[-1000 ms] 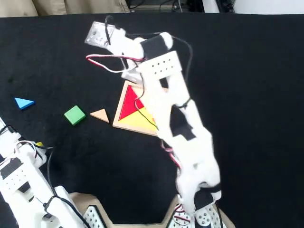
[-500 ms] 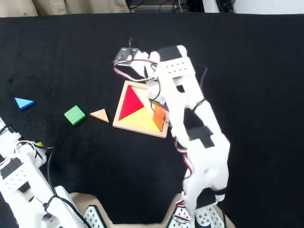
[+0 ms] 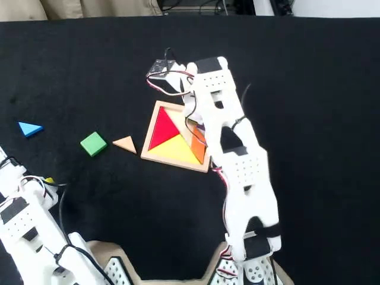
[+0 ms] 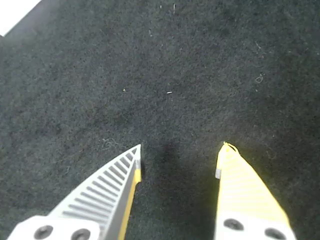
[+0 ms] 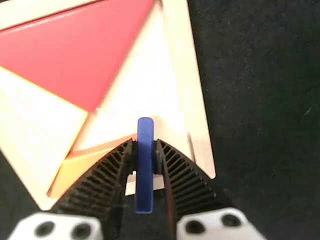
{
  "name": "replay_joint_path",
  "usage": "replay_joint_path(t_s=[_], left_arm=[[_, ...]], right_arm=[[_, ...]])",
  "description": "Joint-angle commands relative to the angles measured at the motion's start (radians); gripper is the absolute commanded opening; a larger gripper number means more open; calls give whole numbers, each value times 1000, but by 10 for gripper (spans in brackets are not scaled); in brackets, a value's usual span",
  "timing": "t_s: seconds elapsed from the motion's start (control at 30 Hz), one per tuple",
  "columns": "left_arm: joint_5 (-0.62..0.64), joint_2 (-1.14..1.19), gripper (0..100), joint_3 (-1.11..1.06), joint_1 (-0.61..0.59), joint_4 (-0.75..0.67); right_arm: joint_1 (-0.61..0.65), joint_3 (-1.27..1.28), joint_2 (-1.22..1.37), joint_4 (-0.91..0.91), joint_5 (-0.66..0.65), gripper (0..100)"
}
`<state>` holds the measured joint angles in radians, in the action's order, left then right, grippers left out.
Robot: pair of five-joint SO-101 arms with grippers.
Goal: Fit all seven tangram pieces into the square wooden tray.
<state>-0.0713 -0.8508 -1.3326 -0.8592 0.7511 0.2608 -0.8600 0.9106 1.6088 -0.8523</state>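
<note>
The overhead camera looked down on the black cloth table (image 3: 314,89), sharing the square wooden tray (image 3: 172,163) with the close right-wrist camera.

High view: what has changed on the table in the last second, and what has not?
The right arm drew back from beyond the tray, toward its base; the right gripper is now over the tray, shut on a blue piece. The green square, tan triangle, blue triangle and left arm stayed where they were.

Black cloth (image 3: 320,119) spread across whole surface; beige curtain (image 3: 89,7) at far edge; dark cables (image 3: 196,6) beside it.
</note>
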Motion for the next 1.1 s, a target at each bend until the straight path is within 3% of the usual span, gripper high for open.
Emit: replay_joint_path(t_s=[0.0, 0.2, 0.33, 0.67, 0.9, 1.07], left_arm=[[8, -20, 242, 5, 12, -17], [8, -20, 242, 5, 12, -17], [8, -20, 242, 4, 12, -17], [8, -20, 242, 4, 12, -17], [8, -20, 242, 4, 12, -17], [8, -20, 242, 4, 12, -17]], right_arm=[[20, -214, 36, 78, -3, 11], [20, -450, 140, 150, 34, 11], [25, -449, 182, 152, 43, 11], [83, -453, 185, 149, 212, 11], [60, -453, 193, 143, 258, 11], [41, -453, 193, 127, 373, 11]])
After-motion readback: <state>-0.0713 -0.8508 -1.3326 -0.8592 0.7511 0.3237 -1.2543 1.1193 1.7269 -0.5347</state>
